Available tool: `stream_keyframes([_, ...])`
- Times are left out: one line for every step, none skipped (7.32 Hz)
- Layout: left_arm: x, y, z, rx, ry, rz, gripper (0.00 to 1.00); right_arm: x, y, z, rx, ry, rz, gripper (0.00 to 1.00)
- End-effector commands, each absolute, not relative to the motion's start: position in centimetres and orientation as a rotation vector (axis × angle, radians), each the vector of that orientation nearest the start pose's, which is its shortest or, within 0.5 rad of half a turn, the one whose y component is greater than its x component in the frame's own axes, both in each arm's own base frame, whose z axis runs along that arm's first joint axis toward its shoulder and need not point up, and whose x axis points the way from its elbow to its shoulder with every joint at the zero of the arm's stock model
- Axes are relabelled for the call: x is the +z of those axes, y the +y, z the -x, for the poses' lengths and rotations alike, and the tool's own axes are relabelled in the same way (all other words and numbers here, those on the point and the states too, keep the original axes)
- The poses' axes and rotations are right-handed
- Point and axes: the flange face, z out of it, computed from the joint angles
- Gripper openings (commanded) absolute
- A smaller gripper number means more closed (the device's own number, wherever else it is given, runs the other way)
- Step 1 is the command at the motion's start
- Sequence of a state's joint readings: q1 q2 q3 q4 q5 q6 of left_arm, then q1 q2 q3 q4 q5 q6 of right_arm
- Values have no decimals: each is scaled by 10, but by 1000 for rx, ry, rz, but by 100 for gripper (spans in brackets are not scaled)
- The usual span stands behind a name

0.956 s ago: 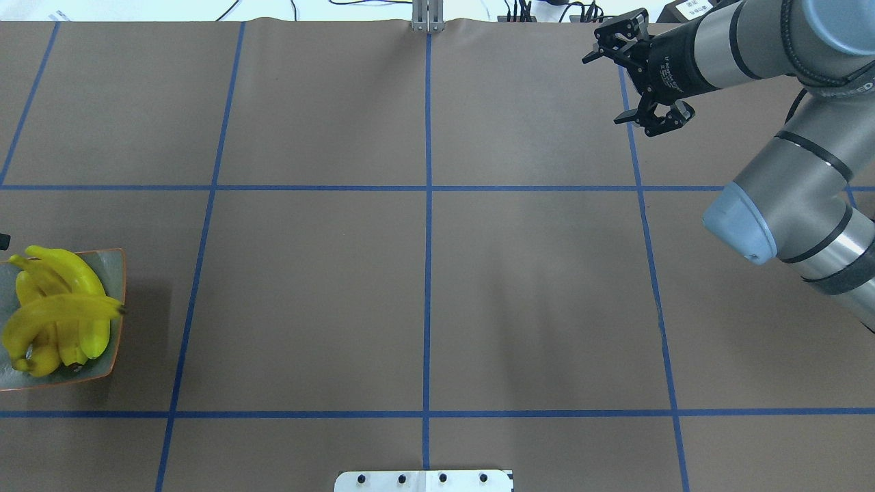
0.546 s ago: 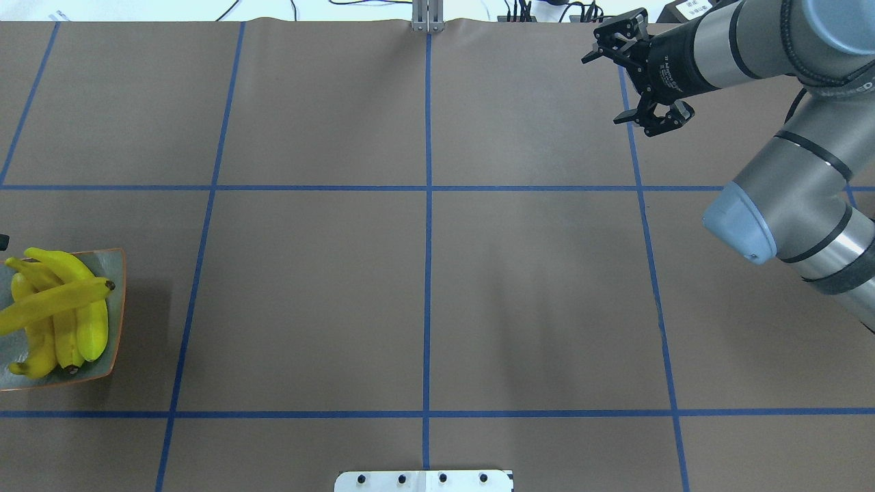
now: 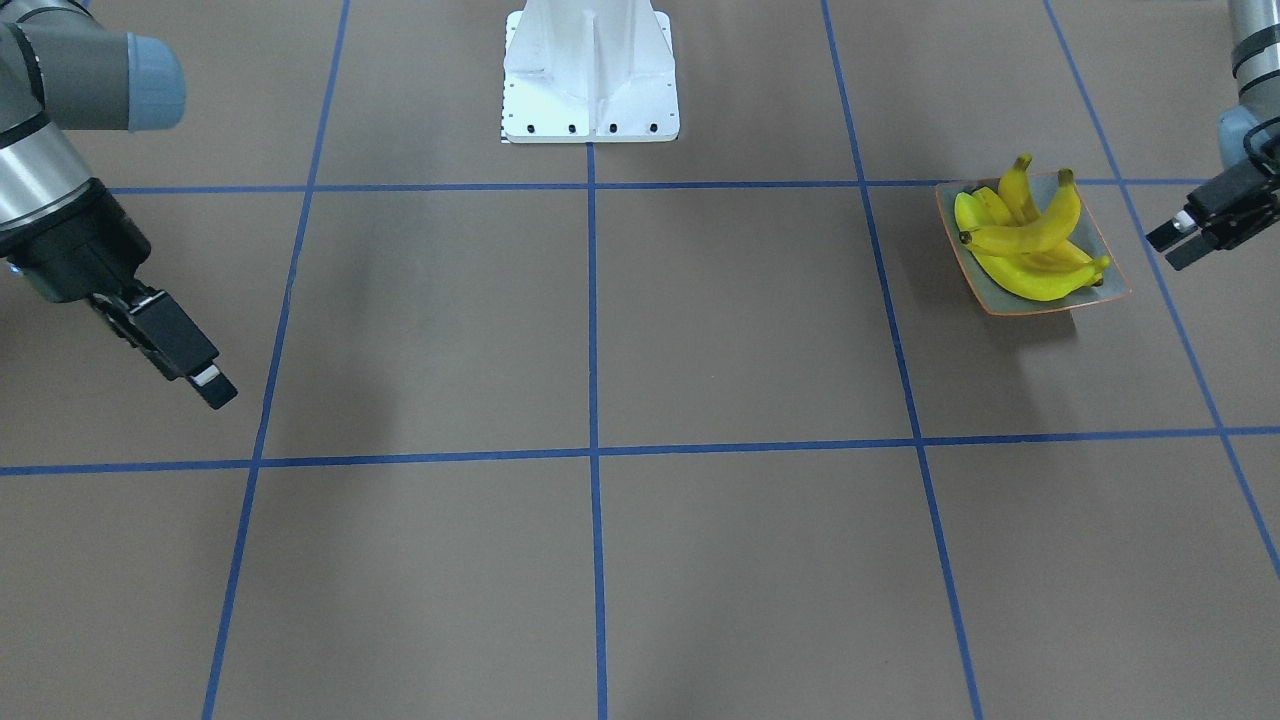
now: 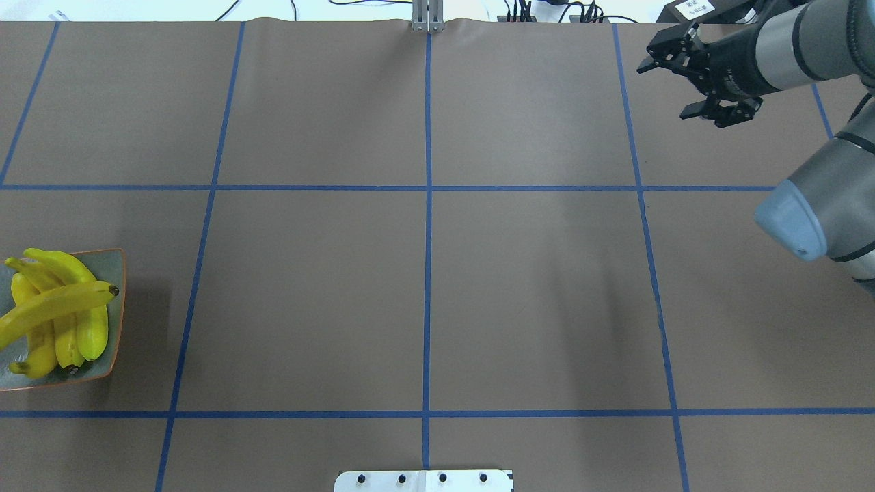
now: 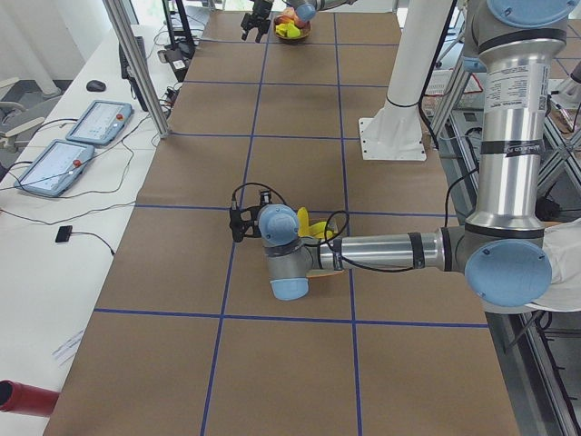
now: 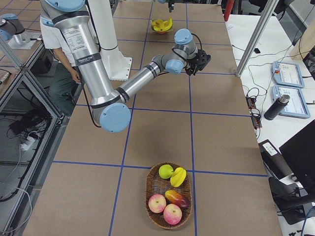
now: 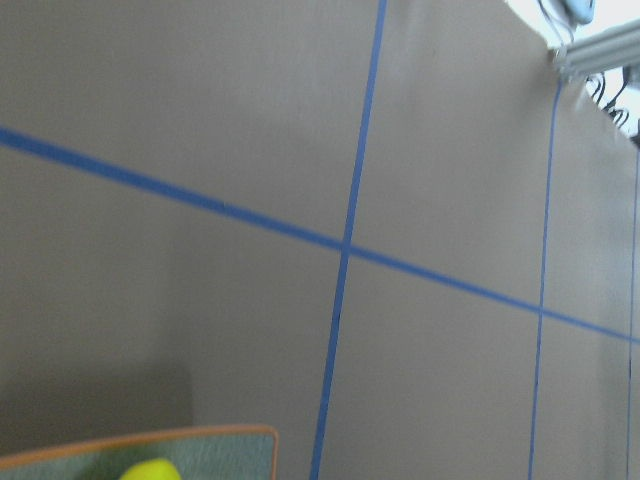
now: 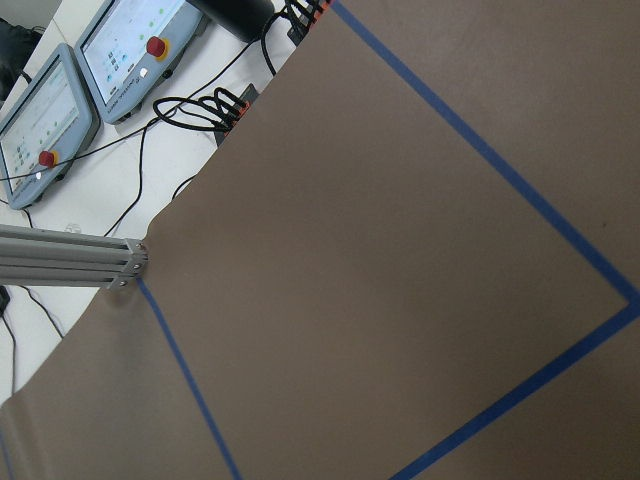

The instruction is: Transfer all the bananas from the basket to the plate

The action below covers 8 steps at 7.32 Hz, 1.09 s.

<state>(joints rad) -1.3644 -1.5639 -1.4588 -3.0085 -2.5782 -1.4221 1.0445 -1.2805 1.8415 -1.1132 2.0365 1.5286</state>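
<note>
- The bananas [image 3: 1030, 250] lie heaped on the plate [image 3: 983, 285], one slanting across the others.
- The left gripper [image 3: 1165, 252] hovers just beside the plate, its jaws spread and empty.
- The right gripper [image 4: 661, 91] is well apart from the plate, its jaws also spread and empty.
- A wicker basket [image 6: 152, 183] of fruit sits far from the plate.

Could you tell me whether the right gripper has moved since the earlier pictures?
Yes: the right gripper shifted rightward, off the blue line it straddled.
</note>
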Motion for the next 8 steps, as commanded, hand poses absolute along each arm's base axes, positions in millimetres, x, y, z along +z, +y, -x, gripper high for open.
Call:
stream_keyframes([570, -495, -6, -301, 1203, -454, 100, 392, -546, 153, 421, -923, -316, 100])
stream_keyframes([589, -509, 16, -235, 1016, -542, 100, 422, -540, 121, 323, -859, -360, 100])
stream_keyframes([607, -519, 26, -130, 839, -583, 100, 442, -536, 88, 236, -822, -373, 100])
stream_keyframes([621, -523, 32, -16, 740, -575, 100, 457, -534, 61, 143, -777, -380, 100])
stream_keyframes([631, -525, 47, 63, 689, -534, 100, 476, -530, 37, 59, -727, -383, 100])
stream_keyframes([639, -527, 51, 144, 667, -475, 100, 491, -528, 18, -1, -689, -365, 100])
stream_keyframes([640, -532, 60, 167, 703, -395, 100, 499, -526, 2, -46, -693, -336, 100])
stream_keyframes([634, -541, 71, 175, 743, -339, 100, 505, -525, -6, -82, -718, -310, 100])
